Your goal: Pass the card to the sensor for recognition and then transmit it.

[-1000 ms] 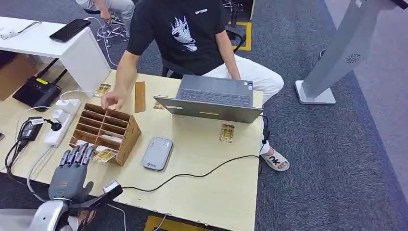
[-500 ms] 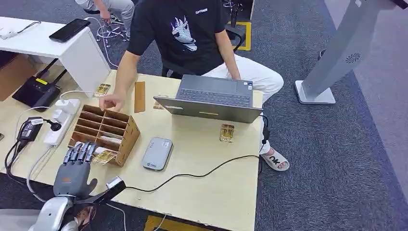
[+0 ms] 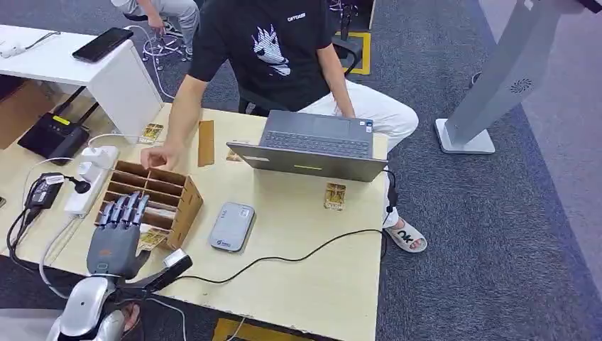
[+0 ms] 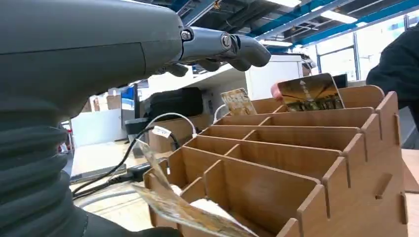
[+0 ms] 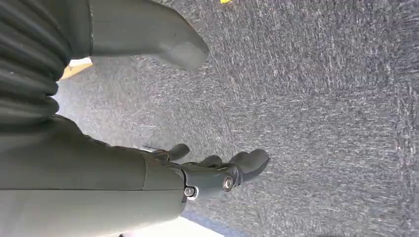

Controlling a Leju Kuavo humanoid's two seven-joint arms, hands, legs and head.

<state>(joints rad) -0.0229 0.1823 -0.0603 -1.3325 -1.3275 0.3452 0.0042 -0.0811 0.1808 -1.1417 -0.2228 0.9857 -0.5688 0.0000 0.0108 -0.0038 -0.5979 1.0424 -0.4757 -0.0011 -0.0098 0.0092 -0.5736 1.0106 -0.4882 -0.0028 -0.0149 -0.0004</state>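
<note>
Left hand (image 3: 117,238) has pushed forward over the wooden card rack (image 3: 186,193), fingers spread, holding nothing; the card (image 3: 151,238) sticks out of the near slot just under them. Grasp looks next, sensor (image 3: 233,226) untouched. Right hand (image 5: 217,173) hangs loose over carpet, fingers apart. Person's hand (image 3: 155,156) at rack's far edge.

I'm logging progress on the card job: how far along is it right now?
Early stage. Done: the left hand has reached the wooden card rack, fingers spread over its near end. In hand: nothing yet; a card sits in the rack's front slot under the fingers, not visibly gripped. Left: grasp the card, bring it to the grey reader, then hand it on. The right hand hangs open above the carpet.
</note>
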